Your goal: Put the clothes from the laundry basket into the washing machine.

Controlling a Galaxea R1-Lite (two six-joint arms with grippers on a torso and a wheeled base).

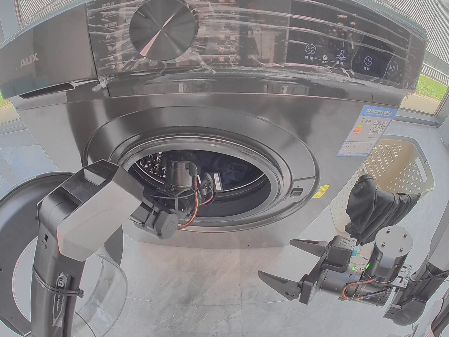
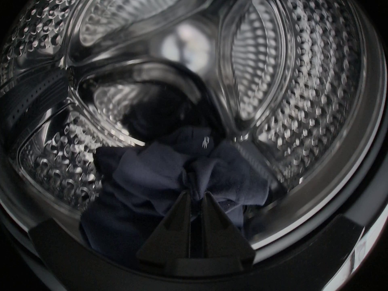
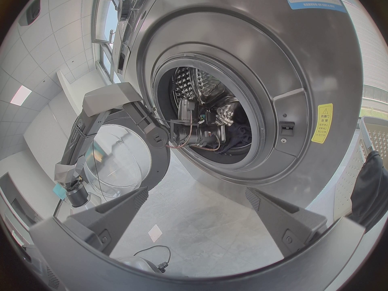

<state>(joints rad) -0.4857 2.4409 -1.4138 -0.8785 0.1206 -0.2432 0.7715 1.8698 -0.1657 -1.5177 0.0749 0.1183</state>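
Over the basket's (image 1: 417, 164) rim, clothes (image 1: 374, 207) hang downward.

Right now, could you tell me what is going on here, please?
The left tool is inside the washing machine's drum, shut on a navy garment that lies on the drum floor. The right tool hangs open in front of the machine. A black garment is draped over the laundry basket rim, not yet loaded.

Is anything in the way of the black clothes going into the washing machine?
Yes: the left gripper, shut on dark blue clothes, and its arm fill part of the washing machine opening. Nothing visible stands between the open right gripper and the black clothes.
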